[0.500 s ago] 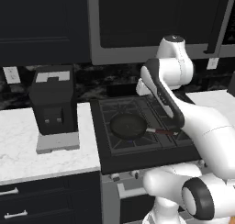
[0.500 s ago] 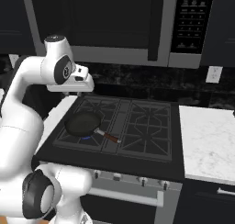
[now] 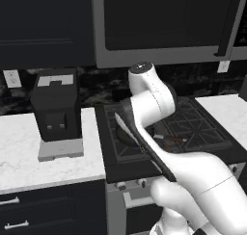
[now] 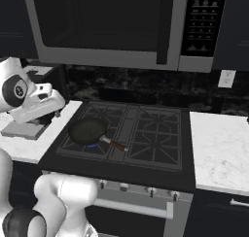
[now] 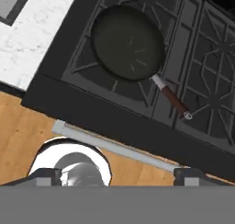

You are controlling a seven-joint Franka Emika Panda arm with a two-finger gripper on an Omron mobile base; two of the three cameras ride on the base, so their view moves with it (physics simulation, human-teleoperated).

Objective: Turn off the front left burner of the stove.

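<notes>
Currently the gripper [image 5: 119,172] is high over the front edge of the stove [image 4: 146,173], looking almost straight down; the two dark finger tips [image 5: 46,175] stand far apart at the bottom of the hand view, so the jaws are wide and hold nothing. Directly ahead of the tips along the hand's line of sight lies the frying pan [image 5: 128,43], which sits on the front left burner [image 4: 87,146]; a small blue glow at the pan's near edge in the right base view suggests the flame is lit, though it is too small to be sure. The pan's reddish handle [image 5: 173,99] runs away from the pan toward the middle of the cooktop, off to the right of the tips in the hand view. The relation that matters: the knobs [image 4: 124,187] are not on the cooktop but on the front face of the stove, below and nearer than the burner, close to the silver oven handle bar [image 5: 114,147], which crosses just above the tips in the hand view. From the hand camera the knobs themselves are hidden under the stove's front lip. So the target lies down and forward-under from the gripper, not out toward the pan. Judgement: the next move calls for a drop in front of the stove and a turn of the wrist toward horizontal, aiming at the leftmost part of the knob row. Which knob governs the front left burner cannot be read here.
</notes>
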